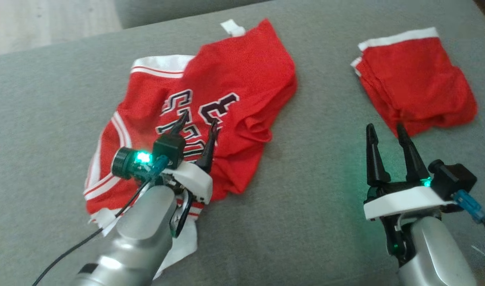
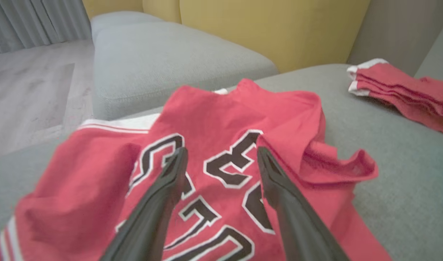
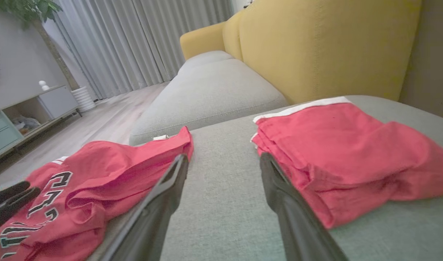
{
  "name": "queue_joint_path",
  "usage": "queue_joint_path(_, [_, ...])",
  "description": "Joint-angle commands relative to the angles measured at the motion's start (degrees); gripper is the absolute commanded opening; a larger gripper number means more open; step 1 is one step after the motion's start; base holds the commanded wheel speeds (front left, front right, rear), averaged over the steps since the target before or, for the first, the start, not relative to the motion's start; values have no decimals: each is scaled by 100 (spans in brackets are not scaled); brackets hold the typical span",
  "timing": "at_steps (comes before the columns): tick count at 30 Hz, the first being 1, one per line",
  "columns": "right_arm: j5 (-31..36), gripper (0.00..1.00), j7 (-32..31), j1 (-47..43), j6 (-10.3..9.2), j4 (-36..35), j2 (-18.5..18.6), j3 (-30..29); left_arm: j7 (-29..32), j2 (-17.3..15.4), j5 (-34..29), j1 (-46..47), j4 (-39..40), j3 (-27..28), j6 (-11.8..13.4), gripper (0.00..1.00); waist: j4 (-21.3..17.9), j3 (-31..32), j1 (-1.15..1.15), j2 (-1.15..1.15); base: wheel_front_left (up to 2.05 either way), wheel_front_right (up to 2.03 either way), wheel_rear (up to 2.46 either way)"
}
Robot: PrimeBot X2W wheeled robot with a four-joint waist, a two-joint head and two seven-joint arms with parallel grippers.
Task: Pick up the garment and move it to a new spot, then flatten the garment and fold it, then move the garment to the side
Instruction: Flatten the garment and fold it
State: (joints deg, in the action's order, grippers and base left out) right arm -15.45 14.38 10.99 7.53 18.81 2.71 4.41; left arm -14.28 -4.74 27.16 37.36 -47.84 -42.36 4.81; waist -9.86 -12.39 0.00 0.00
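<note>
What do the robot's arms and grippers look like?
The left gripper and right gripper each have two long, dark, tapering fingers on a white base with a green light. The forearms are silver-grey. Each wrist carries a black camera with a blue plug and cable.

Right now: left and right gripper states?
Left gripper: open, empty, over the red jersey.
Right gripper: open, empty, near the folded red garment.

Red jersey (image 1: 242, 75), white trim, dark lettering; rumpled, far half folded over itself, lying left on grey cushion (image 1: 313, 186).
</note>
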Motion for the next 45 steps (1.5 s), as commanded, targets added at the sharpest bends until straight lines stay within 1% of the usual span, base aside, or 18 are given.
queue_joint_path(1, [39, 100, 62, 69, -4, -186, 17, 145, -58, -71, 2, 166, 187, 199, 36, 100, 179, 118, 0, 0, 0, 0, 0])
queue_joint_path(5, [52, 100, 62, 10, -4, -175, 17, 158, -69, -145, -36, -68, 858, 456, 177, 100, 580, 284, 0, 0, 0, 0, 0])
queue_joint_path(8, [39, 100, 62, -66, -4, -140, 17, 198, -70, -299, -103, -429, 1420, 691, 311, 100, 900, 410, 0, 0, 0, 0, 0])
queue_joint_path(14, [9, 100, 61, -235, -4, -45, 17, 241, -71, -675, -173, -1457, 2420, 1283, 605, 100, 1470, 609, 0, 0, 0, 0, 0])
queue_joint_path(17, [12, 100, 48, -300, -4, 14, 17, 251, -71, -769, -194, -2006, 2818, 1551, 708, 100, 1672, 659, 0, 0, 0, 0, 0])
queue_joint_path(19, [34, 100, 30, -327, -4, 49, 17, 242, -71, -762, -199, -2321, 3000, 1690, 738, 100, 1782, 664, 0, 0, 0, 0, 0])
queue_joint_path(22, [107, 100, -30, -317, -4, 96, 17, 262, -71, -693, -260, -2579, 3142, 1773, 695, 100, 1932, 645, 0, 0, 0, 0, 0])
queue_joint_path(27, [350, 100, -296, -179, -4, 273, 17, 327, -72, -543, -412, -2603, 3169, 1772, 580, 100, 2109, 571, 0, 0, 0, 0, 0])
queue_joint_path(33, [721, 100, -656, 158, -4, 809, 17, 268, -72, -375, -523, -2542, 3026, 1780, 437, 100, 2253, 446, 0, 0, 0, 0, 0])
queue_joint_path(40, [789, 100, -615, 481, -4, 1237, 17, 259, -72, -291, -616, -2510, 2939, 1865, 343, 100, 2336, 345, 0, 0, 0, 0, 0])
queue_joint_path(41, [770, 86, -606, 517, -4, 1289, 17, 274, -72, -281, -628, -2507, 2925, 1876, 333, 100, 2341, 336, 0, 0, 0, 0, 0])
queue_joint_path(42, [744, 29, -594, 551, -4, 1336, 17, 288, -72, -273, -640, -2505, 2911, 1889, 324, 100, 2339, 332, 0, 0, 0, 0, 0])
queue_joint_path(43, [707, 0, -567, 585, -4, 1370, 17, 298, -72, -267, -652, -2507, 2899, 1903, 317, 100, 2331, 331, 0, 0, 0, 0, 0])
queue_joint_path(45, [658, 0, -539, 615, -4, 1396, 17, 301, -72, -264, -661, -2513, 2887, 1922, 313, 100, 2309, 331, 0, 0, 0, 0, 0])
